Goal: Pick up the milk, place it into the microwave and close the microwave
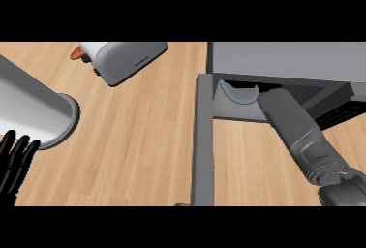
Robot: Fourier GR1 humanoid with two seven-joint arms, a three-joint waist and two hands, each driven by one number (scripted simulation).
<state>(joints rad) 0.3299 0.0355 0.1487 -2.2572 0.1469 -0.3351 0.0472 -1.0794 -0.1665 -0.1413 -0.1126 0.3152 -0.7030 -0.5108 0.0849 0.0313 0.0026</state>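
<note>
One head view only, looking steeply down on a wooden counter (143,145). At 8 o'clock of the view, resting at the edge: the left hand (16,157), black fingers straight, pointing up and slightly spread, holding nothing. Just beyond it, toward 9 o'clock: a large grey cylinder (28,111) lying across the left edge, its lower edge overlapped by the fingertips in the view. At 12 o'clock: a white and grey toaster (125,58), tilted, with a small orange thing (75,53) at its 9 o'clock side. At 2 o'clock: the grey microwave (286,58), standing open, its door (204,145) swung out and seen edge-on as a long grey bar running toward 6 o'clock. From 4 o'clock, rising into the open cavity: the right forearm (297,131). Right hand hidden inside the cavity; cannot tell its state. At the forearm's 9 o'clock, just inside the opening: a pale curved shape (239,94); cannot tell whether milk or part of the oven. Milk otherwise nowhere on the counter.
</note>
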